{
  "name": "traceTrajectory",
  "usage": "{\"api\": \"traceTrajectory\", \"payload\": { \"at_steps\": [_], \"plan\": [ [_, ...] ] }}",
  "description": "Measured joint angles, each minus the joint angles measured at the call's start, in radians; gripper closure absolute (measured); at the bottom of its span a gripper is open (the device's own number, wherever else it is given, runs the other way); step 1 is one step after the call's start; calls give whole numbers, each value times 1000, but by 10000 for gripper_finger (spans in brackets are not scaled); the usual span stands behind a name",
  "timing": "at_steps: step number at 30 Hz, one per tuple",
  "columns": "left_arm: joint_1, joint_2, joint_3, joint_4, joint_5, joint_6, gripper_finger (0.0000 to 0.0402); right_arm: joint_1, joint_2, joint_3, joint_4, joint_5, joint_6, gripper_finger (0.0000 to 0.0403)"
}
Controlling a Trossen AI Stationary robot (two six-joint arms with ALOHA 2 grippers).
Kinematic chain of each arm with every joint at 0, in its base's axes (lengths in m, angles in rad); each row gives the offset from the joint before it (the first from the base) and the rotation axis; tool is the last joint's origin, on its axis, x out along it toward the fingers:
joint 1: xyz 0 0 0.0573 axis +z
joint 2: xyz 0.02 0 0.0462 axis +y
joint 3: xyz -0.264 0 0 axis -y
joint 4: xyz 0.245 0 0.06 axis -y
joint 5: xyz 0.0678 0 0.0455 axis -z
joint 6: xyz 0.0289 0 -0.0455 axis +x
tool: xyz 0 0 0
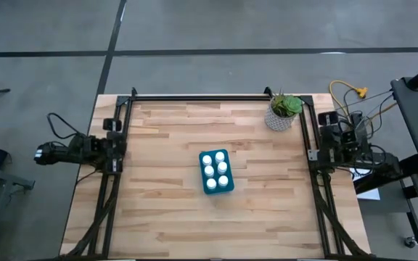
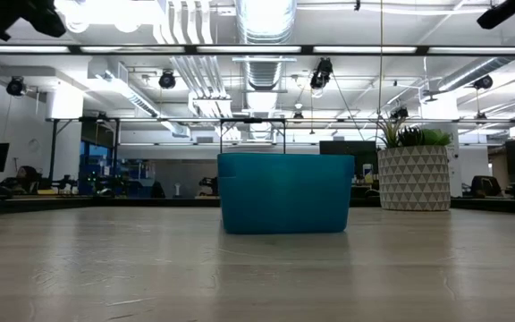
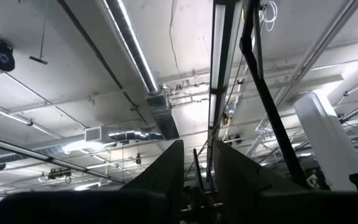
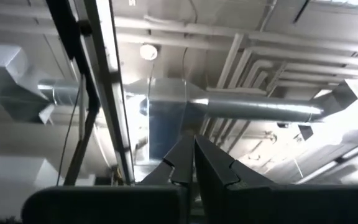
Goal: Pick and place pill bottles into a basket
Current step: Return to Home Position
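The teal basket (image 1: 220, 191) stands on its base near the middle of the wooden table; in the low view its wall (image 2: 284, 192) hides what is inside. Several white-capped pill bottles (image 1: 214, 170) stand upright inside it, in two rows. My left gripper (image 3: 199, 144) is drawn back at the table's left edge, far from the basket. It points up at the ceiling, its fingers a little apart with nothing between them. My right gripper (image 4: 193, 138) is drawn back at the table's right edge, also pointing upward, its fingers shut on nothing.
A white patterned pot with a green plant (image 1: 282, 114) stands at the table's far right corner, also seen in the low view (image 2: 414, 177). Dark frame rails run along the left, right and far edges. Cables lie beyond the right edge.
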Motion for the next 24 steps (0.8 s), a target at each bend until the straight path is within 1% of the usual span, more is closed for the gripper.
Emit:
{"api": "traceTrajectory", "payload": {
  "at_steps": [6, 8, 13, 20, 22, 24],
  "plan": [
    [0, 11, -1, -4, -1, 1, 332, 0, 1, 0, -107, 18, -25, 394],
    [0, 10, -1, -39, -1, 2, 332, 0, 1, 0, -164, 17, -47, 394],
    [0, 2, -1, -205, -19, 27, 332, 0, 3, 0, -279, 22, -83, 394],
    [0, 4, -1, -427, -42, 27, 332, 0, 1, 0, -569, 23, -157, 394],
    [0, 4, -1, -477, -56, 27, 332, 0, 2, 0, -652, 46, -176, 394],
    [0, 5, -1, -546, -97, 27, 332, 0, 2, 0, -714, 100, -201, 394]
  ]
}}
